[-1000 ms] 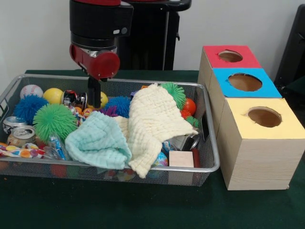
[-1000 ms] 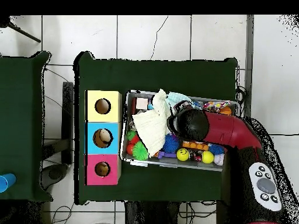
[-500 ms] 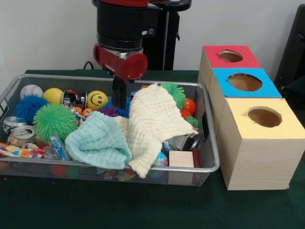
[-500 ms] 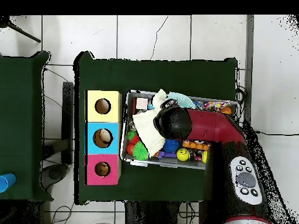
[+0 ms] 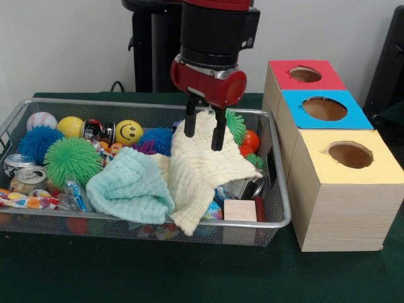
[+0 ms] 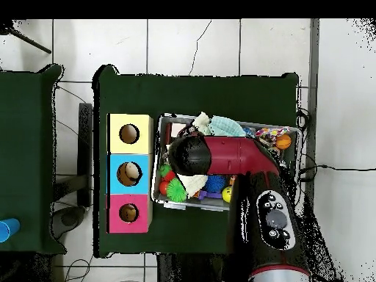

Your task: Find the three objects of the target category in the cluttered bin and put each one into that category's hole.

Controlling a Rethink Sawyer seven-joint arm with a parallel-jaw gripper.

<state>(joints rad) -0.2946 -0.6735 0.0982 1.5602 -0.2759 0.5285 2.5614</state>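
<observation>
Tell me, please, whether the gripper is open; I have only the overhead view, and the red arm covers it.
Observer: It is open: the gripper shows two black fingers spread apart, with nothing between them.
Operator: What lies under it?
Observer: The cream waffle-weave cloth; the tips hang at its top fold, and I cannot tell whether they touch it.
Operator: Is any ball close by?
Observer: A yellow ball with a smiley face sits by the far wall of the silver wire-mesh bin, left of the gripper in the front view.
</observation>
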